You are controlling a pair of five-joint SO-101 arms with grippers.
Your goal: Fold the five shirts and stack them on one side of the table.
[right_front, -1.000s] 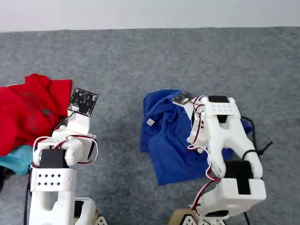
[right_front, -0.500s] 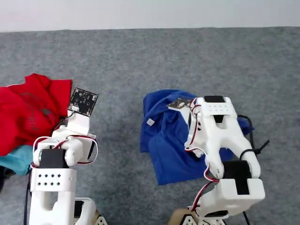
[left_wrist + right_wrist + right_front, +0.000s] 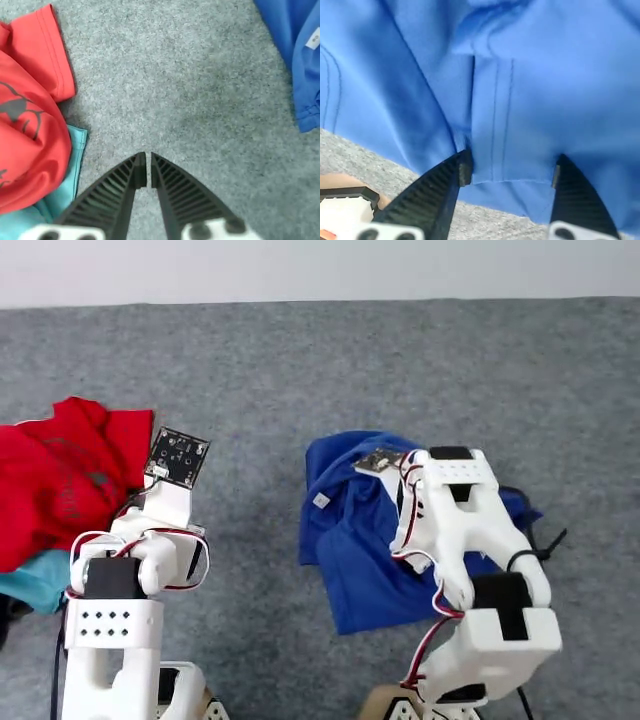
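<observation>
Gripper notes, right arm first: the right gripper point(image 3: 510, 172) has its fingers spread wide, with nothing pinched. A stitched hem of the blue shirt point(image 3: 530, 90) lies across the gap between them (whether the tips touch the cloth, I cannot tell). A strip of the grey table point(image 3: 350, 150) shows just past the shirt's edge.

From above, the right arm point(image 3: 460, 530) hangs over this shirt, which lies crumpled and unfolded right of the table's middle. A small white tag faces up near its left edge.

The left gripper point(image 3: 146, 170) has its fingers pressed almost together, a thin slit between the tips, and grips nothing. It hovers over bare grey surface.

To one side of it lies the red shirt point(image 3: 30, 125), rumpled, with a dark print and one sleeve spread toward the middle. A teal shirt point(image 3: 62, 192) peeks out from beneath the red one. On the other side, well apart, is an edge of the blue shirt.

In the high view, the red and teal shirts sit bunched at the table's left edge, beside the left arm point(image 3: 130, 570).
</observation>
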